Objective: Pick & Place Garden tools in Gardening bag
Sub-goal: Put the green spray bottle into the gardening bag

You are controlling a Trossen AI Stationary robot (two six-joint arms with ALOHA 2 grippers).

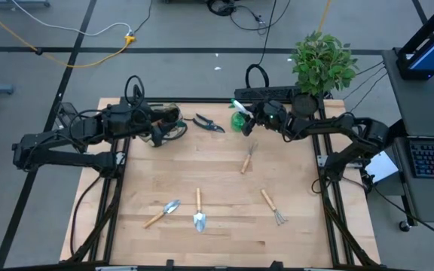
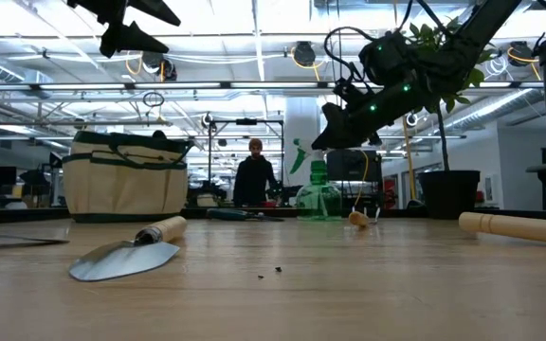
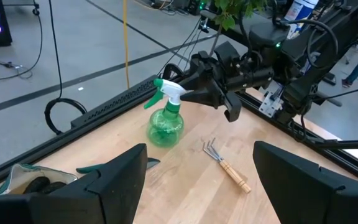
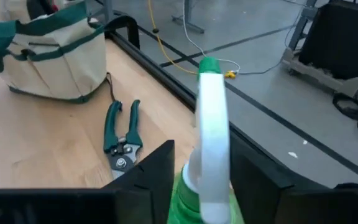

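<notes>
Workshop floor with cables surrounds a wooden desk (image 1: 217, 181); leafy potted plant (image 1: 322, 64) stands just off the far right corner. Gardening bag (image 1: 168, 124) sits at the far edge toward the left corner, partly covered by the left arm. Left end effector (image 1: 157, 134) hovers over the bag, fingers spread wide, holding nothing, waiting. Right end effector (image 1: 253, 119) is at the far edge toward the right, lined up on the green spray bottle (image 1: 239, 119); in the right wrist view the white trigger head (image 4: 211, 143) stands between the released fingers, not clamped. Pruning shears (image 1: 208, 123) lie between bag and bottle along the far edge. One fork rake (image 1: 247, 158) lies near desk centre, just in front of the bottle. Toward the near edge: trowel (image 1: 164, 211), second trowel (image 1: 199, 214), second fork rake (image 1: 272, 206). No glove visible on the desk; bag contents unclear.

Step, as judged: reaching for the spray bottle, grasp not yet made. Five other tools are out on the desk, so the task looks early. Next move calls for closing on the bottle neck below the trigger, lifting straight up so it doesn't tip, then carrying it past the shears to the bag opening, with the left arm clear of the rim.
</notes>
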